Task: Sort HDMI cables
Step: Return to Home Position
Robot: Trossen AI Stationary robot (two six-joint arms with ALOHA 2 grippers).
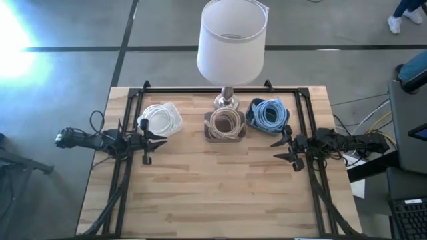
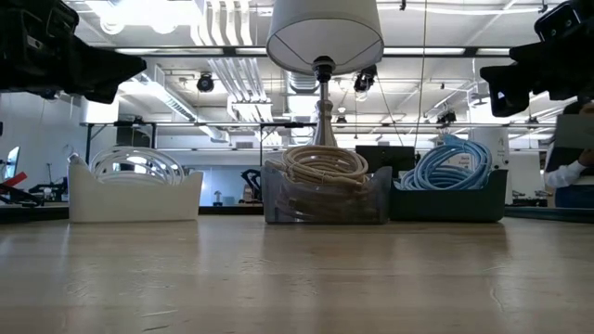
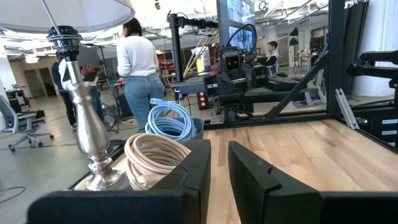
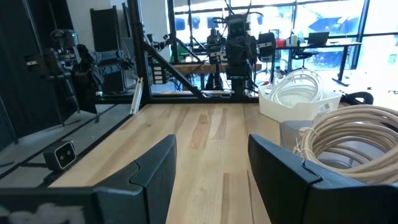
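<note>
Seen from above the table (image 1: 213,193), the coiled HDMI cables are sorted: white coils (image 2: 135,163) at 11 o'clock, beige coils (image 2: 325,165) at 12 below the lamp (image 1: 231,43), and blue coils (image 2: 452,163) at 1. The left gripper (image 3: 219,154) waits at 9, jaws slightly parted. The right gripper (image 4: 212,148) is at 3, jaws spread.

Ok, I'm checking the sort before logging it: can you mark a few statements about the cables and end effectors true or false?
1. The white cables lie in the white bin. True.
2. The beige cables lie in the white bin. False: they fill the clear middle bin.
3. The right end effector holds a blue cable. False: it is open and empty; the blue cables lie in the blue bin.
4. The left end effector holds nothing. True.
</note>
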